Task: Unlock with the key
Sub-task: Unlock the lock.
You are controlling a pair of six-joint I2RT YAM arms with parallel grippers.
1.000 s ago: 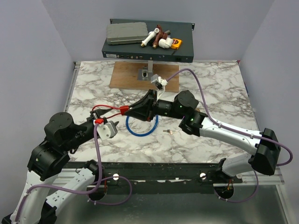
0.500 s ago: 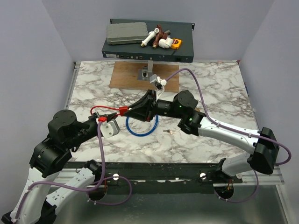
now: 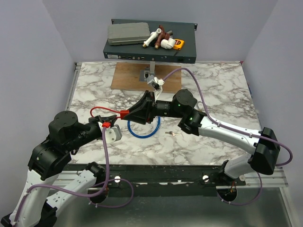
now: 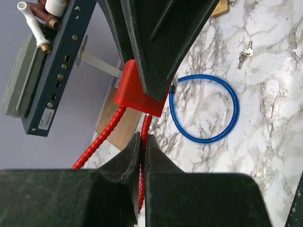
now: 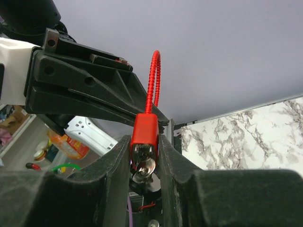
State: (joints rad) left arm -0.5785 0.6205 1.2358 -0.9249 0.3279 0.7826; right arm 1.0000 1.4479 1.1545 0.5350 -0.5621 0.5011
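A red lock body point(image 3: 125, 114) with a red ribbed cable shackle point(image 3: 101, 109) is held above the marble table between both arms. My right gripper point(image 3: 130, 114) is opening around the lock body point(image 5: 144, 130). A small silver key point(image 5: 143, 169) sits in the keyhole at its lower end. My left gripper point(image 3: 104, 124) is shut on the red cable point(image 4: 143, 130) just below the lock body point(image 4: 137, 92), jaws nearly touching. More small silver keys point(image 3: 171, 133) lie loose on the table, and show in the left wrist view point(image 4: 245, 53).
A blue cable loop point(image 3: 143, 134) lies on the table under the lock. A brass padlock point(image 4: 220, 7) shows at the left wrist view's top edge. A wooden board with a metal bracket point(image 3: 130, 75) and a dark rack unit point(image 3: 142, 49) carrying pipe fittings stand at the back.
My right gripper has shifted a little left with the red lock body. My left gripper has stayed on the red cable with only a slight shift.
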